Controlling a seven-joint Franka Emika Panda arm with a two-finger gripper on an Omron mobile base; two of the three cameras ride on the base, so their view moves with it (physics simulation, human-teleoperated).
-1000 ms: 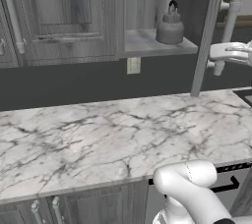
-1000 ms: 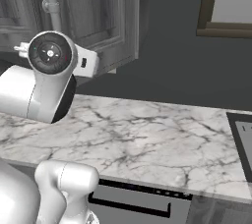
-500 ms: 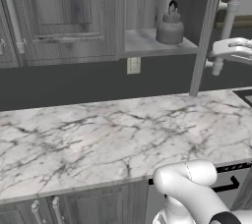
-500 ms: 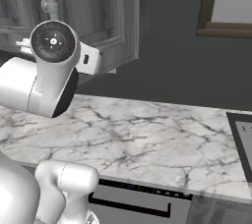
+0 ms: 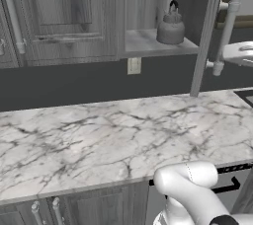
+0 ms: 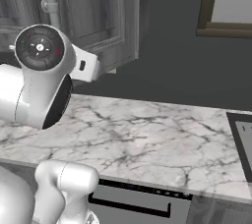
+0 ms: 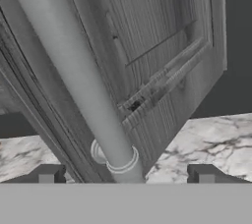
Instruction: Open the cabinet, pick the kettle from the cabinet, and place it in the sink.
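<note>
On its shelf [image 5: 160, 46] the kettle [image 5: 171, 25] waits untouched, cabinet door [image 5: 207, 31] swung open, gripper [image 7: 125, 174] spread wide astride the handle [image 7: 74, 70]; pick and sink drop remain.

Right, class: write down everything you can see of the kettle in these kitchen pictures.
The kettle is small, squat and grey, with a dull metal look. It has a rounded body, a lid with a small knob, and a thin dark handle arching over the top. It stands upright on the paler shelf inside the open cabinet, towards the shelf's right end. Only the shelf touches it.
</note>
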